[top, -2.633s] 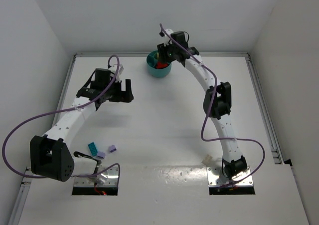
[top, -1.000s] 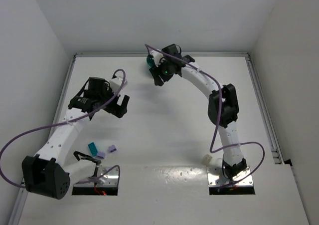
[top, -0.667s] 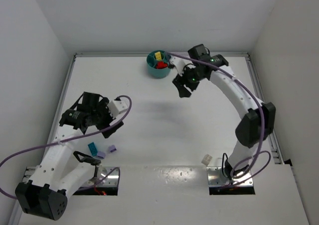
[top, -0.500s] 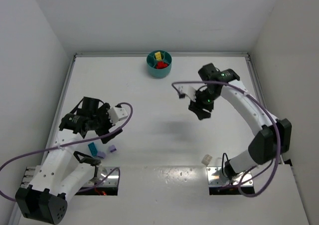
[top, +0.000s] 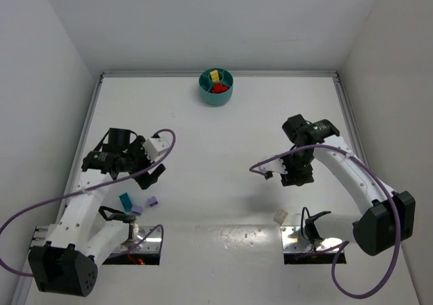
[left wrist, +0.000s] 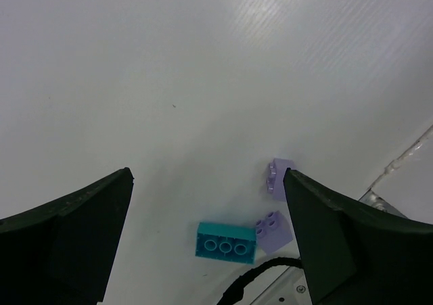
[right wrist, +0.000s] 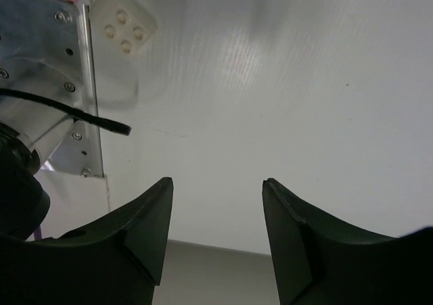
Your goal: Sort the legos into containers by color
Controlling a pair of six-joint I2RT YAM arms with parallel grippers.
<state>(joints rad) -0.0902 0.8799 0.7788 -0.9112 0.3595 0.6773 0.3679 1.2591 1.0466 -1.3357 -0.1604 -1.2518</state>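
Note:
The round teal bowl [top: 216,95] stands at the far middle of the table, with a yellow brick [top: 214,74] and red bricks [top: 219,87] in separate compartments. A teal brick [top: 126,200] and two pale purple bricks [top: 152,201] [top: 136,209] lie near the left arm's base. In the left wrist view the teal brick [left wrist: 227,241] and the purple bricks [left wrist: 279,178] [left wrist: 273,228] show below my open, empty left gripper [left wrist: 206,176]. That gripper [top: 150,172] hovers just beyond them. My right gripper [top: 293,176] [right wrist: 217,182] is open and empty above the near right table.
A small white brick [top: 280,217] lies by the right arm's metal base plate [top: 292,241]; it also shows in the right wrist view [right wrist: 123,21]. A black cable [left wrist: 270,278] runs beside the purple bricks. Purple cables loop off both arms. White walls enclose the table.
My right gripper left the bowl and swung back to the near right. My left gripper drew back toward the near left, over the teal and purple bricks.

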